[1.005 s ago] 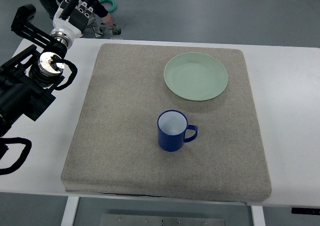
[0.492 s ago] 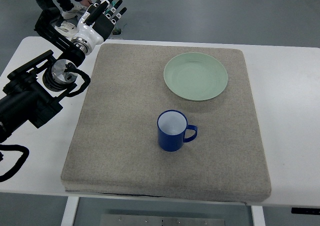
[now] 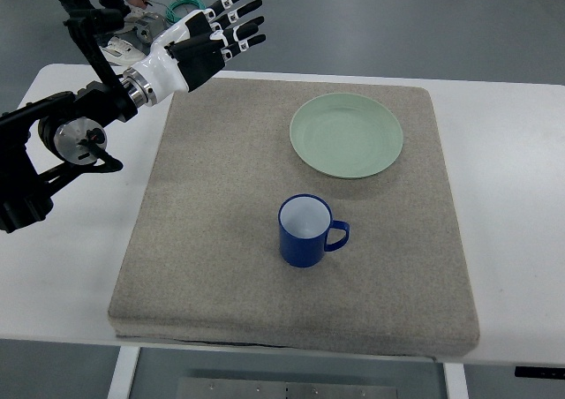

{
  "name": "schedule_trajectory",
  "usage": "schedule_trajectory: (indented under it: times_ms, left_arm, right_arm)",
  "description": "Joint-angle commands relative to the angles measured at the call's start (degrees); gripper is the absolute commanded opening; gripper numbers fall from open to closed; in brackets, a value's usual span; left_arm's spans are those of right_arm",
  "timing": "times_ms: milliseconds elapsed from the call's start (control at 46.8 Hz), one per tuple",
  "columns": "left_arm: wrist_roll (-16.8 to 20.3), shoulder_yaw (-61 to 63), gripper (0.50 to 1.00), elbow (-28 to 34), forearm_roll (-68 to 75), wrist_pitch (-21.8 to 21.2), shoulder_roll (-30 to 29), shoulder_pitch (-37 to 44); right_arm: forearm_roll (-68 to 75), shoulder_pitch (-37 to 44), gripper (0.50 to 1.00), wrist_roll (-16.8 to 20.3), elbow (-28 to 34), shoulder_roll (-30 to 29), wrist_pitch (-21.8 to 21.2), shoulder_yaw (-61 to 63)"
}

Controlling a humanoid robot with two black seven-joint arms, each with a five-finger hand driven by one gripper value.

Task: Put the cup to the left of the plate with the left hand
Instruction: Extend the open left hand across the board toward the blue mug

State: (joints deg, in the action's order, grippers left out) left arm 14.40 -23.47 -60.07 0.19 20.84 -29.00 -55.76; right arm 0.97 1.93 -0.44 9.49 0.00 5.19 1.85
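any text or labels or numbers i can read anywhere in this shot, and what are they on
None can be read.
The blue cup, the green plate and the grey mat are plain, with no print.
The left hand has small white marks on its fingers, too small to tell whether they carry text.

You have a single top view, set on the robot's own side and looking steeply down at the white worktop (image 3: pixel 512 143). It takes in the whole grey mat (image 3: pixel 221 240), with floor beyond the far edge.
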Motion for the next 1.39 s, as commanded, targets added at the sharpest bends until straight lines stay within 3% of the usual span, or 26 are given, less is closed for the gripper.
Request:
schedule_trajectory:
  times_ms: [0, 171, 492, 706, 920, 1369]
  left_arm:
    - [0.02, 1.23, 0.994, -1.97, 3.32, 4.11, -2.64, 0.03]
    - [0.02, 3.08, 0.994, -3.56, 14.04, 14.16, -7.39, 0.21]
    - [0.19, 3.16, 0.994, -3.91, 25.04, 14.16, -12.31, 1.0]
    - [0.02, 4.39, 0.994, -5.76, 28.11, 14.16, -11.79, 3.46]
    - [0.02, 4.13, 0.994, -2.77, 28.47, 14.16, -8.27, 4.95]
    - [0.98, 3.6, 0.994, -4.09, 31.89, 14.16, -8.45, 7.42]
  right_arm:
    - [0.0, 0.0, 0.934, 0.0, 0.0, 0.0, 0.0, 0.0]
    - [0.0, 0.0, 0.934, 0.0, 0.0, 0.0, 0.0, 0.0]
    - [0.0, 0.0, 0.934, 0.0, 0.0, 0.0, 0.0, 0.0]
    - [0.0, 0.0, 0.934, 0.0, 0.0, 0.0, 0.0, 0.0]
    - [0.0, 0.0, 0.934, 0.0, 0.0, 0.0, 0.0, 0.0]
    - [0.0, 0.0, 0.934, -0.09, 0.0, 0.0, 0.0, 0.0]
